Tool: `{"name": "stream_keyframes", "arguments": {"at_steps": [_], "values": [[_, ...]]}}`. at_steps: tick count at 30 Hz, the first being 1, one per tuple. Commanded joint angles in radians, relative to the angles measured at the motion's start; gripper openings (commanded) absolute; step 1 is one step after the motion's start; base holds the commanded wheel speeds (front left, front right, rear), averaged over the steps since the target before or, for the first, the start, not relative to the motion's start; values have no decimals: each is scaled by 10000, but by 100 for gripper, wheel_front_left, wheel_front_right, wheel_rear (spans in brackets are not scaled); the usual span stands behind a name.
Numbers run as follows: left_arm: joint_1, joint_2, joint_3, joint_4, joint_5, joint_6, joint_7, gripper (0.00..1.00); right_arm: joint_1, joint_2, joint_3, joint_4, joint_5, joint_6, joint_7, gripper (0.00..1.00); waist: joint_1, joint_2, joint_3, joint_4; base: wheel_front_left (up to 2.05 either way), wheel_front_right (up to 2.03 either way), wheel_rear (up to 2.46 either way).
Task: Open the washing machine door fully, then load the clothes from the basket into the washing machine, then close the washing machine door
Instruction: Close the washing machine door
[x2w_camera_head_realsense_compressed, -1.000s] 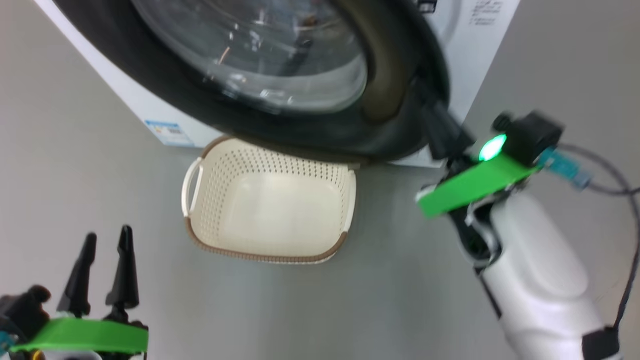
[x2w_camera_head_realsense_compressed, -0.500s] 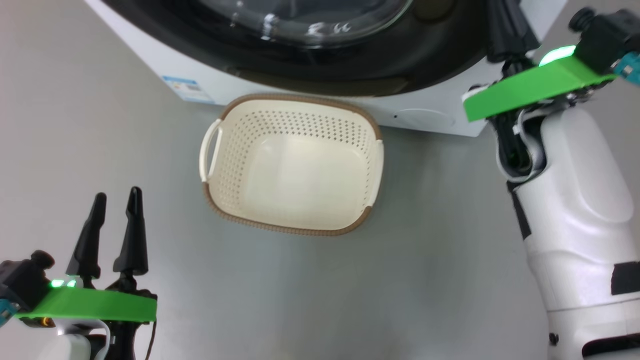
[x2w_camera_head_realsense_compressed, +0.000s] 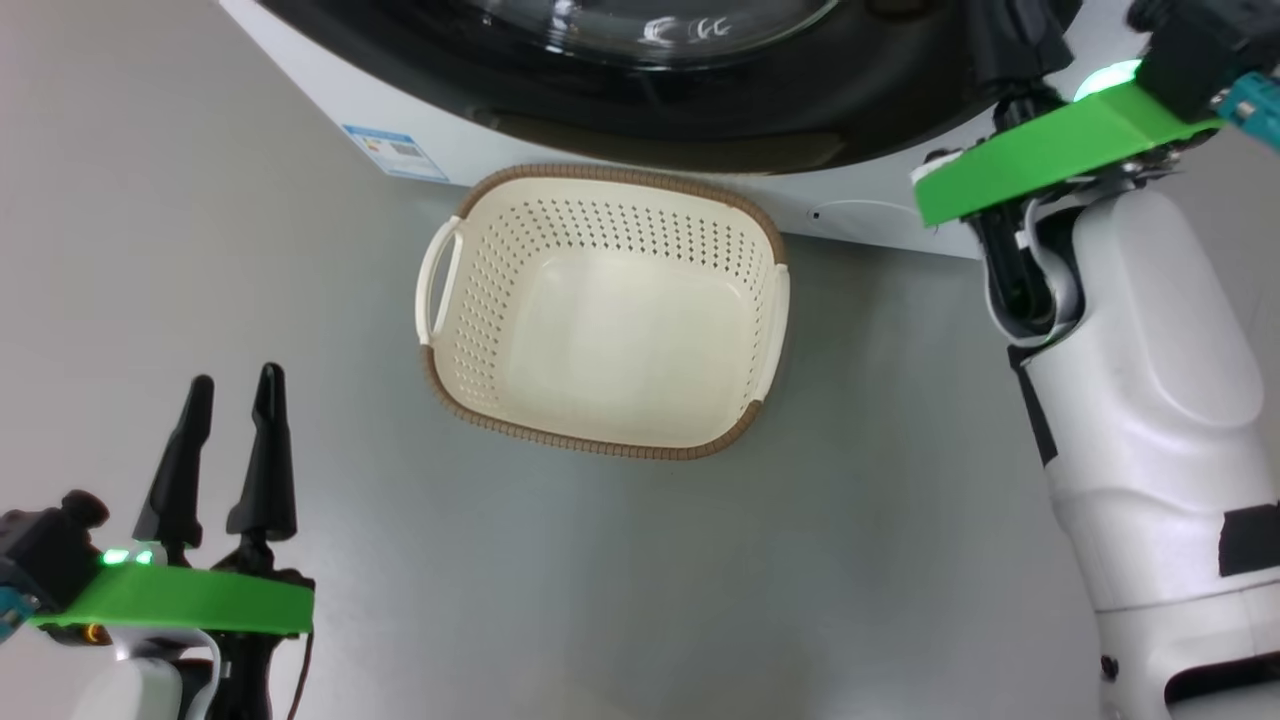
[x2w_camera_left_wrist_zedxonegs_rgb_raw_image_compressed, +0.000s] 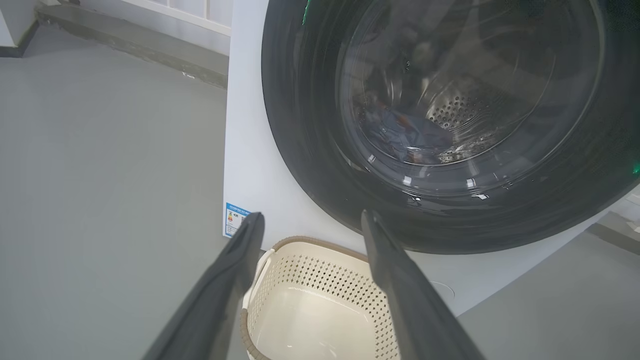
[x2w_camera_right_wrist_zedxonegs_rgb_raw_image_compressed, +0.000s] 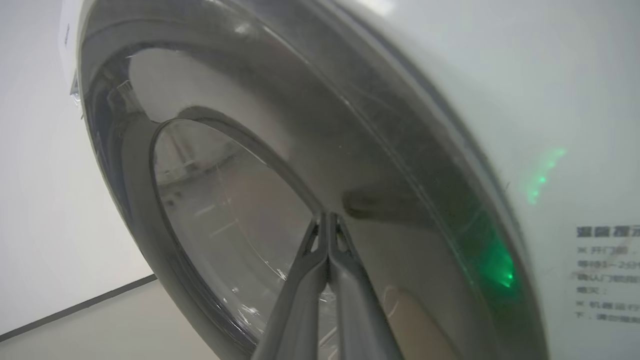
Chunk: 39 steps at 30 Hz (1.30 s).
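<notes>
Pushing looks like a job for the right tool (x2w_camera_right_wrist_zedxonegs_rgb_raw_image_compressed: 327, 216). Its fingers are pressed together, holding nothing, with the tips right at the big round glossy black door (x2w_camera_right_wrist_zedxonegs_rgb_raw_image_compressed: 360, 150), upper right in the head view. The spread left tool (x2w_camera_head_realsense_compressed: 232, 378) is well apart, lower left. The light blue clothes (x2w_camera_left_wrist_zedxonegs_rgb_raw_image_compressed: 405, 135) lie behind the glass.

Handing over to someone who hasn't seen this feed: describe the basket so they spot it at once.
Find the big white washing machine with its round black-ringed door. On the grey floor just below that door sits the basket. It alone is a cream perforated tub with a brown rim and side handles, and it is empty.
</notes>
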<state>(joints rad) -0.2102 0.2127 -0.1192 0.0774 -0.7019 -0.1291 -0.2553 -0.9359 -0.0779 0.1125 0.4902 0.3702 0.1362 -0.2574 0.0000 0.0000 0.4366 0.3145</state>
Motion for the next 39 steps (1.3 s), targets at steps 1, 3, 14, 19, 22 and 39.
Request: {"name": "stream_keyframes", "arguments": {"at_steps": [1, 3, 14, 19, 22, 39], "values": [[-80, 421, 387, -101, 28, -16, -65, 100, 323, 277, 291, -324, -60, -55, -44, 0, 0, 0, -182, -140, 0, 0, 0], [-19, 455, 366, 58, 85, -16, -65, 100, 749, 277, 544, -384, -30, -55, -44, 0, 0, 0, -367, -256, 0, 0, 0], [475, 699, 586, 579, 444, -16, -65, 100, 3549, 277, 1199, -948, 164, -55, -44, 100, 0, 0, -1566, -1149, 0, 0, 0], [789, 850, 662, 695, 580, -16, -65, 100, 4772, 277, 1152, -1101, 148, -55, -44, 100, 0, 0, -2048, -1656, 0, 0, 0], [996, 927, 682, 762, 702, -16, -65, 100, 5403, 277, 1026, -1190, 107, -55, -44, 100, 0, 0, -2293, -1978, 0, 0, 0], [1887, 857, 1147, 1011, 1266, -16, -65, 100, 7335, 257, 169, -1754, -286, -55, -44, 100, 0, 0, -3108, -3423, 0, 0, 0]]}}
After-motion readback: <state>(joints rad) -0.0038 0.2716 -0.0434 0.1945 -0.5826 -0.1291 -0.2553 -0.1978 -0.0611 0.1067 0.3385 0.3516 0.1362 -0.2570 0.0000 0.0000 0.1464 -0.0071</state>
